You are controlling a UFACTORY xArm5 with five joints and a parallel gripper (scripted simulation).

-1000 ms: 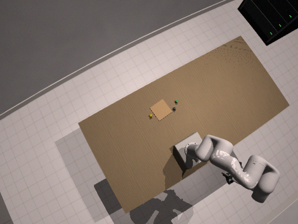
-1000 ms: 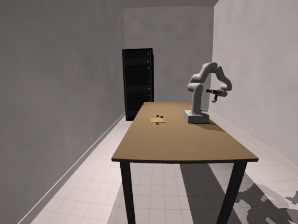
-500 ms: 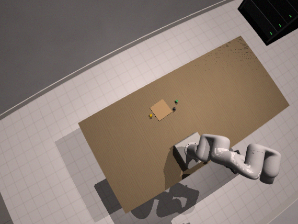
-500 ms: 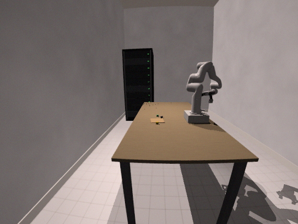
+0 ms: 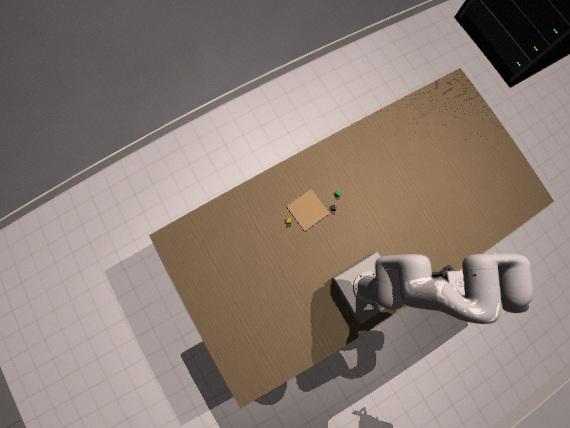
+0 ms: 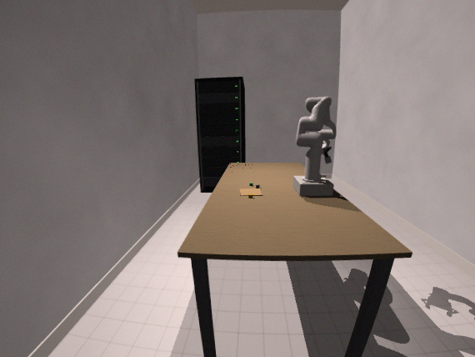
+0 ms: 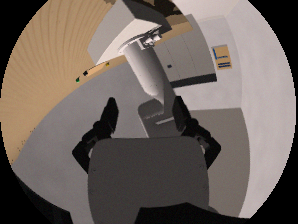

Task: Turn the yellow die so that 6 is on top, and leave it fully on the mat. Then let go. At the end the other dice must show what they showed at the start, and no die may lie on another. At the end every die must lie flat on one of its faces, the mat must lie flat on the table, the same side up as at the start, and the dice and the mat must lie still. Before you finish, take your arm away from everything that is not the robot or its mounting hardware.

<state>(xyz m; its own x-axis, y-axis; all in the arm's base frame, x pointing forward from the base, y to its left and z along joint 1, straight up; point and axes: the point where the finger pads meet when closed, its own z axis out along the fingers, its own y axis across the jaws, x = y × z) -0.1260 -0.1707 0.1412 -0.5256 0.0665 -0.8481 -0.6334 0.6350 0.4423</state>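
Our dark two-fingered pincer (image 7: 143,117) gapes wide and empty in the wrist view, facing the arm's own grey column; from above the folded white arm (image 5: 450,287) hides it. The small yellow die (image 5: 288,220) sits on the brown wooden bench (image 5: 225,280), seemingly just off the tan square mat (image 5: 308,209), with the green die (image 5: 338,193) and black die (image 5: 333,208) beyond.

walls: grey | floor (image 6: 137,300): pale tiles | table (image 6: 292,233): wooden, dark legs | cabinet (image 6: 219,133): black, far end
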